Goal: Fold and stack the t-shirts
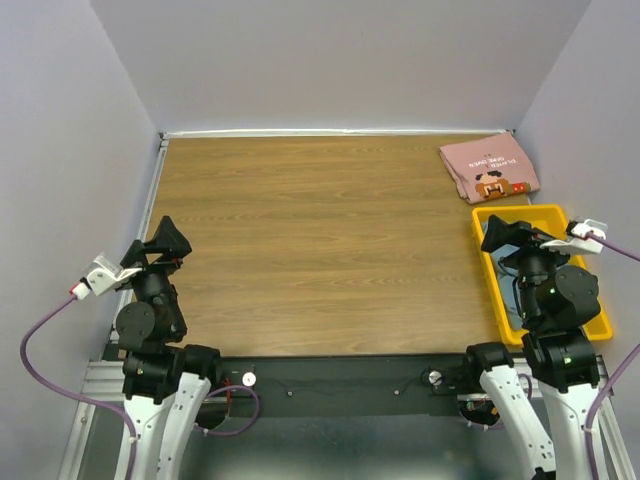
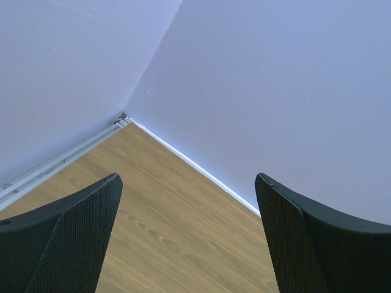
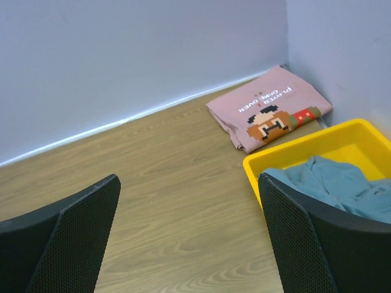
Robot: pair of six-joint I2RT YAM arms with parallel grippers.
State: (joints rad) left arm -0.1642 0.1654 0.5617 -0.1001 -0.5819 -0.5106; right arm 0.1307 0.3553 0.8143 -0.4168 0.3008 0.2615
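Note:
A dusty-pink t-shirt (image 1: 489,167) (image 3: 267,107) lies folded in the far right corner of the table, its orange-brown cartoon print facing up. A blue-grey t-shirt (image 3: 342,186) (image 1: 508,298) sits crumpled inside the yellow bin (image 1: 548,216) (image 3: 308,153). My right gripper (image 1: 503,234) (image 3: 189,235) hangs open over the bin's left side, with nothing between its fingers. My left gripper (image 1: 168,240) (image 2: 186,232) stands open and empty at the table's left edge, far from both shirts.
Grey walls close in the table at the back and on both sides. A white strip (image 2: 189,160) runs along the foot of the back wall. The wooden tabletop (image 1: 320,240) spreads between the two arms.

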